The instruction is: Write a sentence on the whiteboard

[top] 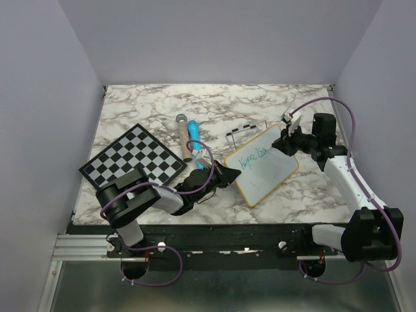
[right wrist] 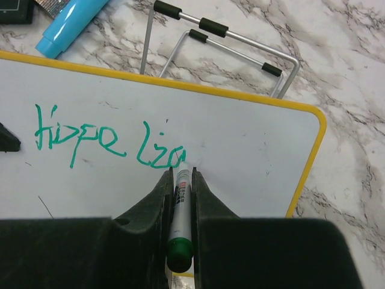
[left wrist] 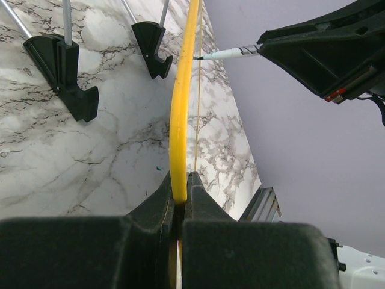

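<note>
The whiteboard (top: 270,175), white with a yellow rim, stands tilted right of the table's middle. My left gripper (top: 226,174) is shut on its left edge; in the left wrist view the yellow rim (left wrist: 180,120) runs up from between the fingers of the left gripper (left wrist: 180,180). The sentence (right wrist: 108,141) is green writing that reads about "Hope Lig" on one line. My right gripper (right wrist: 182,174) is shut on a green-capped marker (right wrist: 180,211), its tip touching the board at the end of the writing. From the left wrist, the marker (left wrist: 231,53) meets the board's edge.
A black-and-white chessboard (top: 133,159) lies at the left. A blue tube (top: 193,133) and a wire stand (top: 244,133) with black feet (left wrist: 66,78) sit just behind the board. Grey walls close in on both sides.
</note>
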Robot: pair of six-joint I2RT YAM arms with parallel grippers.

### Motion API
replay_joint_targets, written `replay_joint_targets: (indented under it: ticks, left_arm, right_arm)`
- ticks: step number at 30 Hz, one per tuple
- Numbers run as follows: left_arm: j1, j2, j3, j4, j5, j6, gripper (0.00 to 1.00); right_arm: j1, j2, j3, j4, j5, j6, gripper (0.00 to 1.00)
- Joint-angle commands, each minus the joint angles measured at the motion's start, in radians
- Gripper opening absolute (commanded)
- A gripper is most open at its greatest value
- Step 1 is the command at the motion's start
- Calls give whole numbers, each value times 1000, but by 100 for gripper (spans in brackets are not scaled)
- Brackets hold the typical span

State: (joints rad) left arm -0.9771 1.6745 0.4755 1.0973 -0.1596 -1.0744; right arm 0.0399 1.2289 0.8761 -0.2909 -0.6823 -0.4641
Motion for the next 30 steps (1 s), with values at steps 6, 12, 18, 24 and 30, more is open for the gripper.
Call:
replay_joint_targets:
  ticks: [6, 12, 18, 24, 30]
  left_arm:
    - [-5, 11, -3, 6, 34, 33, 0]
    - [-5, 11, -2, 3, 32, 34, 0]
    - [-5, 11, 5, -1, 34, 36, 0]
    - [-5, 16, 9, -4, 34, 36, 0]
    - [-5, 11, 5, -5, 34, 36, 0]
  right_arm:
    - [-2, -28, -14, -116, 0, -67, 1]
    - [-2, -25, -19, -155, -17, -88, 1]
    - [8, -20, -16, -180, -59, -85, 1]
    - [17, -29, 21, -176, -114, -35, 0]
    - [3, -77, 47, -47, -45, 91, 1]
